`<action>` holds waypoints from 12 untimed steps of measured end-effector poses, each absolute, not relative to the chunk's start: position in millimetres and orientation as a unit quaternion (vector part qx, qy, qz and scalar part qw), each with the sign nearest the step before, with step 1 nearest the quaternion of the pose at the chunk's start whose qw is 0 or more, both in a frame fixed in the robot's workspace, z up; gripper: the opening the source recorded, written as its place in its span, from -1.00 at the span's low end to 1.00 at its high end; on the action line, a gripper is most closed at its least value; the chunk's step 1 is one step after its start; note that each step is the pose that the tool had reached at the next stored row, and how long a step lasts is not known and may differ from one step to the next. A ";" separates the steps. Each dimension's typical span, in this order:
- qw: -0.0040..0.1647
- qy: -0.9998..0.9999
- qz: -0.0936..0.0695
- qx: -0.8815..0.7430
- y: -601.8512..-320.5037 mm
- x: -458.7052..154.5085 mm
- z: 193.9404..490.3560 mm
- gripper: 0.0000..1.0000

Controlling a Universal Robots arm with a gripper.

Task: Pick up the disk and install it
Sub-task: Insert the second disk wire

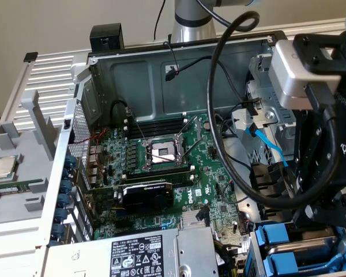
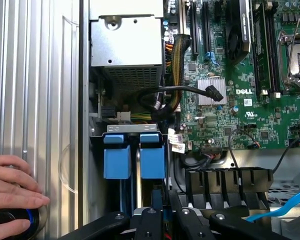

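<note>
Here, nearest in the wrist view, the black gripper (image 2: 165, 220) is seen with fingers narrowly set, above the blue-framed grey disk (image 2: 155, 162) in the drive bay; a hand (image 2: 12, 187) lies at nine o'clock, the green motherboard (image 2: 250, 100) beyond.

person's hand (image 2: 12, 187) cut off by the wrist view's edge

Black cable (image 1: 219, 109) loops over open motherboard (image 1: 161, 173); drive bay (image 2: 135, 155) crowded.
</note>
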State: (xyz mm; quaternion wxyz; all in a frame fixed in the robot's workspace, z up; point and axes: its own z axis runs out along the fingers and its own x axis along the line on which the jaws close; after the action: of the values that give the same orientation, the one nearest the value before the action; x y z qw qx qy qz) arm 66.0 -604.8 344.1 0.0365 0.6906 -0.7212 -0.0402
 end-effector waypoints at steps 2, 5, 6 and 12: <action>0.036 -0.721 -0.041 0.691 -605.3 65.8 344.1 -0.67; 0.034 -0.721 -0.043 0.691 -606.8 65.7 344.1 -0.67; 0.032 -0.721 -0.045 0.691 -607.5 65.7 344.1 -0.67; 0.029 -0.721 -0.048 0.691 -610.8 65.8 346.4 -0.67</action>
State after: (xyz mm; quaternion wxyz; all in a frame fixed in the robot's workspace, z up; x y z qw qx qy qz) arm 65.8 -610.8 346.4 0.0291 0.6908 -0.7209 -0.0479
